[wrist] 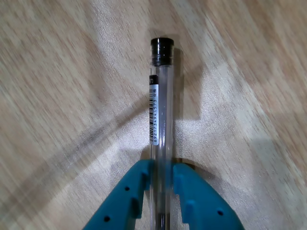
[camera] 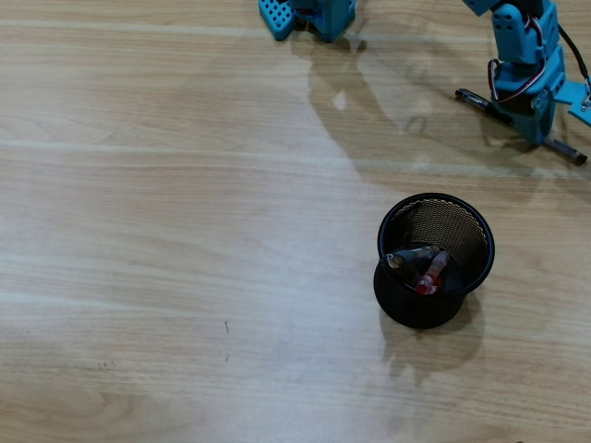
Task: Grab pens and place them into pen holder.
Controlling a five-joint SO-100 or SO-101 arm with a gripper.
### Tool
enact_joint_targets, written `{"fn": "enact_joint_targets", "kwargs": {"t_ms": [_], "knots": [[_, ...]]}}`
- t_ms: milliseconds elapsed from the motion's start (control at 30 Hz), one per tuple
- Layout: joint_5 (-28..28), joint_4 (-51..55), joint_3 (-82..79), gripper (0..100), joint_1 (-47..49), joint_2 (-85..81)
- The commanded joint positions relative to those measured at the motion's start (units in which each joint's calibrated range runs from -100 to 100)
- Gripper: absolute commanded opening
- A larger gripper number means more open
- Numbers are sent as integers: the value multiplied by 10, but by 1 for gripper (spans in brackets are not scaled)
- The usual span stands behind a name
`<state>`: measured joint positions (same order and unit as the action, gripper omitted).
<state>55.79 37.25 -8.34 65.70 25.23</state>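
A clear pen with a black cap (wrist: 160, 110) runs up the middle of the wrist view. My blue gripper (wrist: 163, 165) is shut on its barrel, a fingertip pressed against each side. In the overhead view this pen (camera: 476, 100) lies slanted at the top right, with both ends sticking out from under the gripper (camera: 535, 131). The pen holder (camera: 466, 277), a black mesh cup, stands below it on the right side of the table. Inside it lean a red pen (camera: 431, 274) and a dark grey pen (camera: 409, 257).
The blue gripper of another arm (camera: 309, 17) shows at the top edge in the overhead view. The wooden table (camera: 185, 231) spreads out to the left of the holder.
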Motion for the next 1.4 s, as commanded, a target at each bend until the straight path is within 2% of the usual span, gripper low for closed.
{"fn": "enact_joint_targets", "kwargs": {"t_ms": [0,233,467,667,700,933,1067,1367], "knots": [[0,5,-3,2,7,-6],[-10,21,2,2,-15,-62],[-60,185,5,2,-129,-236],[-91,197,15,2,-213,-355],[-105,197,55,2,-245,-390],[-142,195,233,2,-304,-409],[-151,135,273,2,-327,-408],[-148,-64,227,2,-338,-372]]}}
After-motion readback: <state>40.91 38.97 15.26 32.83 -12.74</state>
